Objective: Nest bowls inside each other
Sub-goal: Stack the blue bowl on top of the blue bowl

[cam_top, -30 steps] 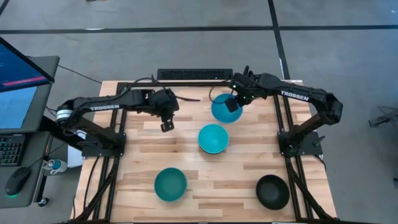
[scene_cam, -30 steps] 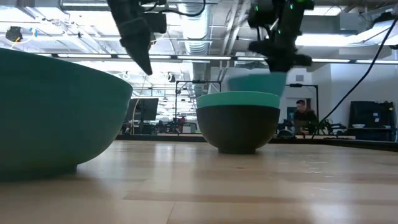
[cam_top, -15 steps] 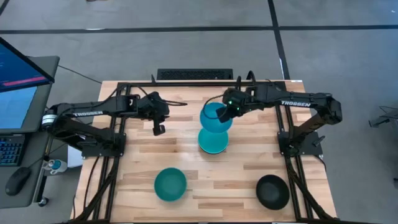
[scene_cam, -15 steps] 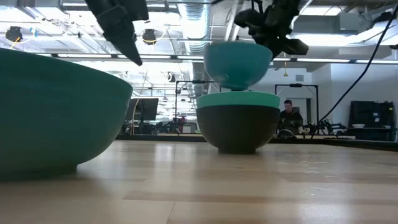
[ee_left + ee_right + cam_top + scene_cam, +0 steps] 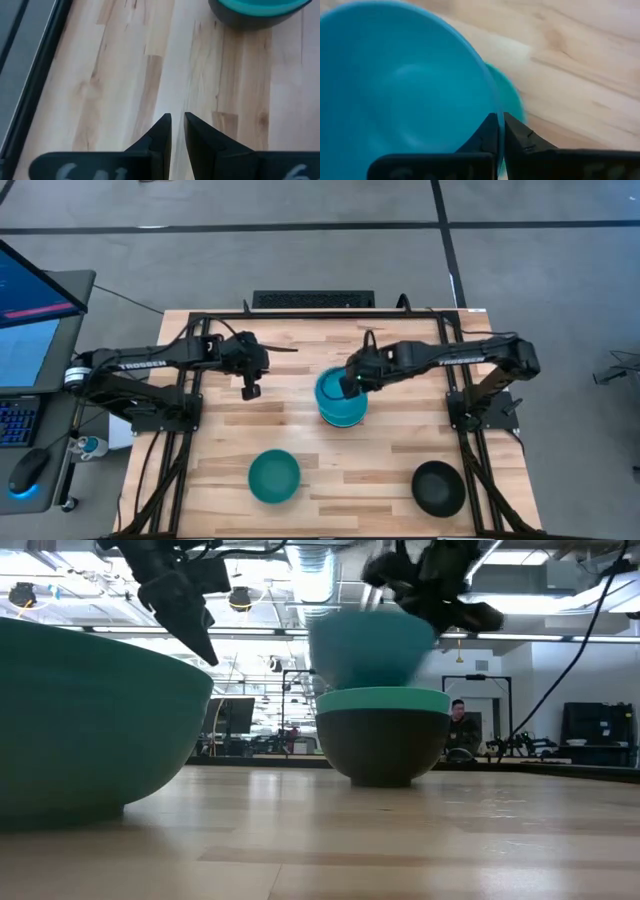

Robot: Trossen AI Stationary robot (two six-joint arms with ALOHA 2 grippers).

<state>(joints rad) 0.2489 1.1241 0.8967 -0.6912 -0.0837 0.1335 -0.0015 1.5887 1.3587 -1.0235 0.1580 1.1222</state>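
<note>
My right gripper [image 5: 352, 383] is shut on a bright cyan bowl [image 5: 333, 388] and holds it right over the middle stack, a second cyan bowl sitting in a black one [image 5: 383, 740]. That stack's cyan rim [image 5: 514, 97] peeks out beneath the held bowl [image 5: 405, 95]. A teal-green bowl [image 5: 274, 476] stands on its base near the table's near edge, and a lone black bowl [image 5: 438, 488] stands at the near right. My left gripper [image 5: 250, 390] hovers shut and empty left of the stack [image 5: 177, 119]. My right gripper pinches the cyan bowl's rim [image 5: 496, 112] on its right side, one finger inside the bowl and one outside. The fingers come slanting down from the table's right. The bowl is upright above the stack [image 5: 370, 645]; whether its base touches the bowl below, I cannot tell.
A black keyboard [image 5: 312, 299] lies beyond the table's far edge. Black arm frames stand on the left [image 5: 165, 415] and right [image 5: 480, 405] parts of the table. Bare wood [image 5: 360, 470] lies between the teal-green bowl and the lone black bowl.
My right gripper has carried the cyan bowl from the far part of the table toward the near edge and slightly left, bringing it over the stack. My left gripper has drawn back a little toward the table's left edge.
</note>
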